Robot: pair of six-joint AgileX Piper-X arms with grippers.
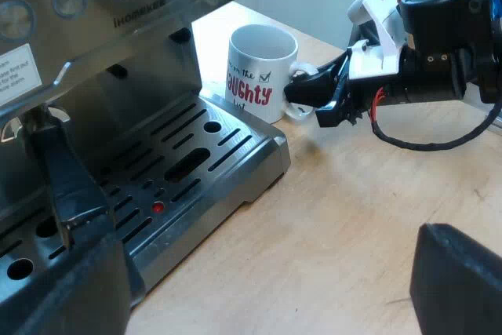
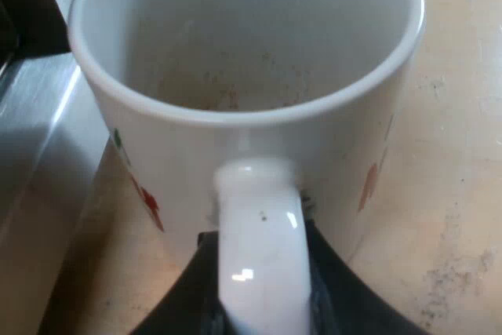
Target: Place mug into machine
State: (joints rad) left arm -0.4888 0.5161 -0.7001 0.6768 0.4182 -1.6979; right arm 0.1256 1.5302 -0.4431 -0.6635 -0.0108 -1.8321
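Note:
A white mug [image 1: 259, 68] with red and black lettering stands upright on the wooden table, close to the far corner of the espresso machine's drip tray [image 1: 235, 154]. My right gripper [image 1: 318, 100] reaches in at the mug's handle [image 1: 302, 88]. In the right wrist view, the black fingers [image 2: 196, 288] hug both sides of the white handle [image 2: 259, 249], shut on it. The mug [image 2: 243, 45] is empty inside with faint brown stains. My left gripper [image 1: 259, 256] hovers over the table near the drip tray, its two dark fingers [image 1: 455, 280] wide apart, nothing between them.
The espresso machine [image 1: 118, 29] has gauges on its steel front and a slotted drip tray with a small red dot [image 1: 158, 207]. A dark handle [image 1: 67, 178] hangs under the machine's front over the tray. Bare wooden table [image 1: 353, 217] stretches beside the tray.

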